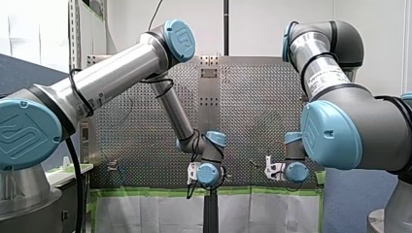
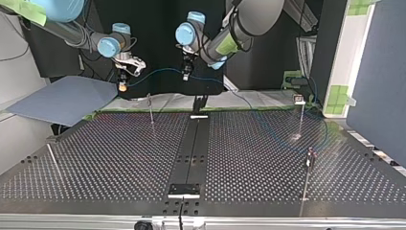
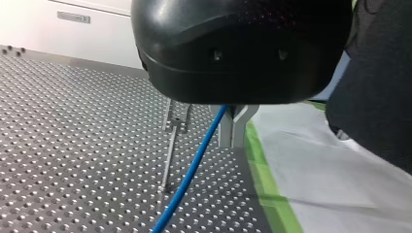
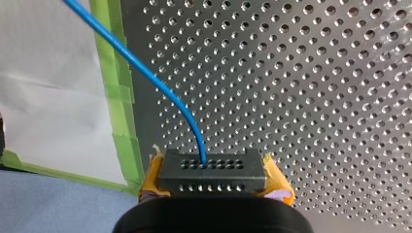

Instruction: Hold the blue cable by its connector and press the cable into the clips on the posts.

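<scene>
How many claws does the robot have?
2. My right claw is at the top view's left, shut on the black connector. My left claw is near that view's middle, with the blue cable running past it.

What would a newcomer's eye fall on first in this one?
The blue cable, strung in the air between my right hand and my left hand near the far edge of the perforated table in the top view. In the right wrist view yellow pads clamp the black connector, the cable rising from its middle. In the left wrist view a thin post stands beside the cable, which is not in its clip.
</scene>
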